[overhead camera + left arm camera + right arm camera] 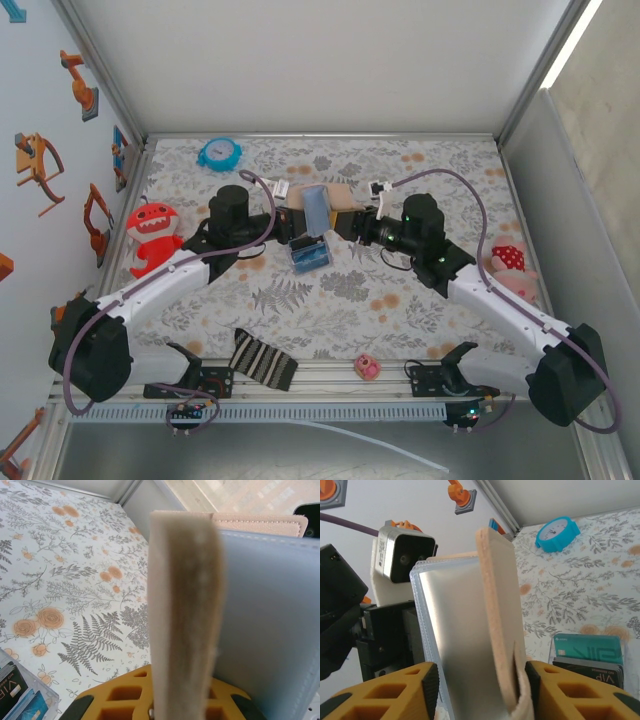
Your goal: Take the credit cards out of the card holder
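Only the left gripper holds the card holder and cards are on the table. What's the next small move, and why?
Probably shift the open right gripper to a new grip on the card holder while the left keeps it in the air. Only the left gripper holds it, the right gripper is opening around its edge, the blue panel seen from the left wrist looks bare, and the cards lie below it.

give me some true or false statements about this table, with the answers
1. Only the left gripper is shut on the tan folding card holder with a pale blue inside. True.
2. The round blue alarm clock lies at the near edge by the arm bases. False: it lies at the far edge.
3. A stack of cards lies on the flowered table, outside the holder. True.
4. The red plush monster sits by the right arm. False: it sits beside the left arm.
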Robot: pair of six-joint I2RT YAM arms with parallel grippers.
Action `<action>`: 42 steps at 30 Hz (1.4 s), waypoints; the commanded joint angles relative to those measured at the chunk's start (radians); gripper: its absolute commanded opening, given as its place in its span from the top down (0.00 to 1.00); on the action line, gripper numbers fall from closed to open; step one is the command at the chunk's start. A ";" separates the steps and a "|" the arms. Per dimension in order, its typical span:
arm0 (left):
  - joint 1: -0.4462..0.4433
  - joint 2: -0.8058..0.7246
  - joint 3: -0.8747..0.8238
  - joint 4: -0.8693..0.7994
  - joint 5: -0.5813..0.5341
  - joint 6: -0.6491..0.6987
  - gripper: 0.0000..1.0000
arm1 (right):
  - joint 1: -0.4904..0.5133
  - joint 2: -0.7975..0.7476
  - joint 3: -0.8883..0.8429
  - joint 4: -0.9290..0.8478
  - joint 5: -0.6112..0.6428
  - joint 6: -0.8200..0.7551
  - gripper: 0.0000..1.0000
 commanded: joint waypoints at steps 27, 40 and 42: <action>-0.014 0.034 0.026 0.087 0.062 -0.053 0.91 | 0.049 0.010 0.098 -0.203 0.115 -0.198 0.20; -0.022 0.055 0.031 0.113 0.090 -0.068 0.91 | 0.075 0.041 0.131 -0.263 0.187 -0.246 0.20; -0.023 0.056 0.031 0.118 0.094 -0.069 0.91 | 0.075 0.045 0.131 -0.264 0.188 -0.246 0.20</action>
